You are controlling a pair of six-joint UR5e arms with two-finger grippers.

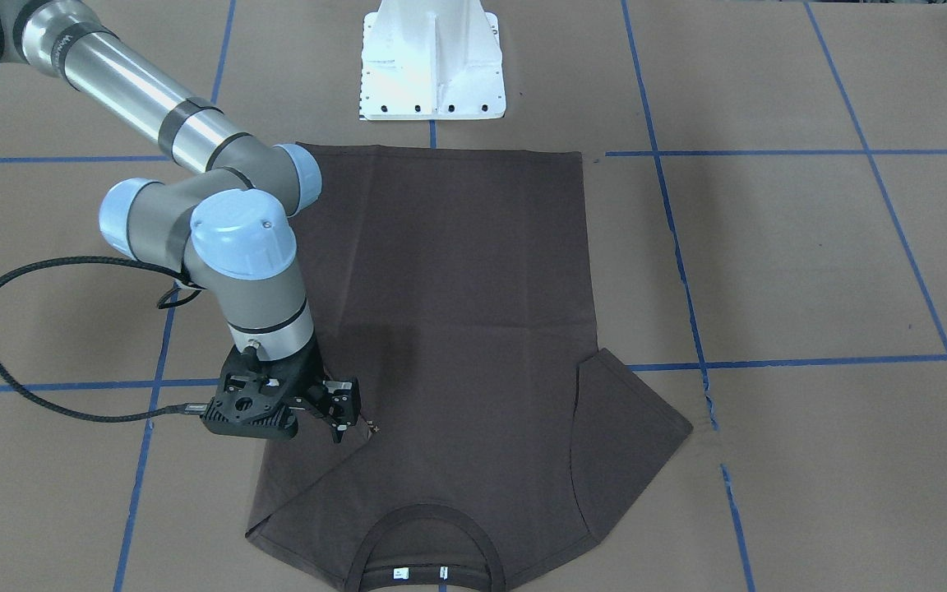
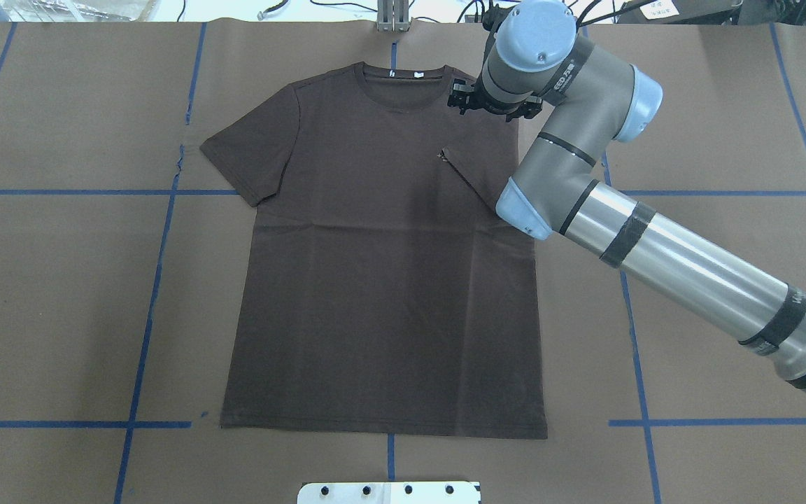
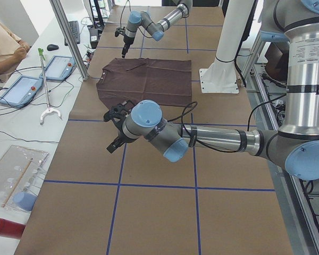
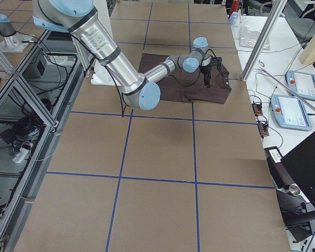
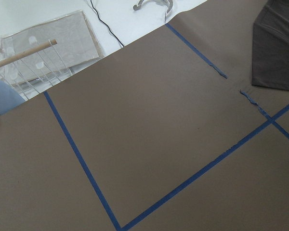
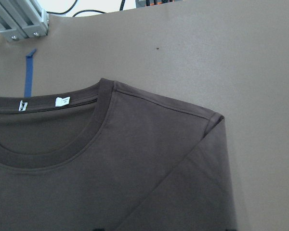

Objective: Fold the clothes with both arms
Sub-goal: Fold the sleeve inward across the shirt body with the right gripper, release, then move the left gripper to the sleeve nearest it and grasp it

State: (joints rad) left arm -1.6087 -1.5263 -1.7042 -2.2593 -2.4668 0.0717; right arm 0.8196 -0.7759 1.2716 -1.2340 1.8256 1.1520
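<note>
Brown shirt flat mid-table, one sleeve tucked in, right claw above it.
From 9 o'clock across: my left gripper (image 3: 116,130) hangs over bare table (image 2: 60,315), well apart from the cloth; its jaws are parted. T-shirt (image 2: 375,280) lies face up, collar (image 6: 98,125) at 12 o'clock, left sleeve (image 2: 256,154) spread flat. Right sleeve (image 2: 487,161) is folded inward across the chest. Right gripper (image 1: 342,419) hovers at 1 o'clock over that shoulder, jaws apart, holding nothing.

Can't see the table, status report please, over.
Right gripper open above folded-in sleeve. Left gripper off to the side, also open. T-shirt flat, other sleeve out. No obstruction seen.
</note>
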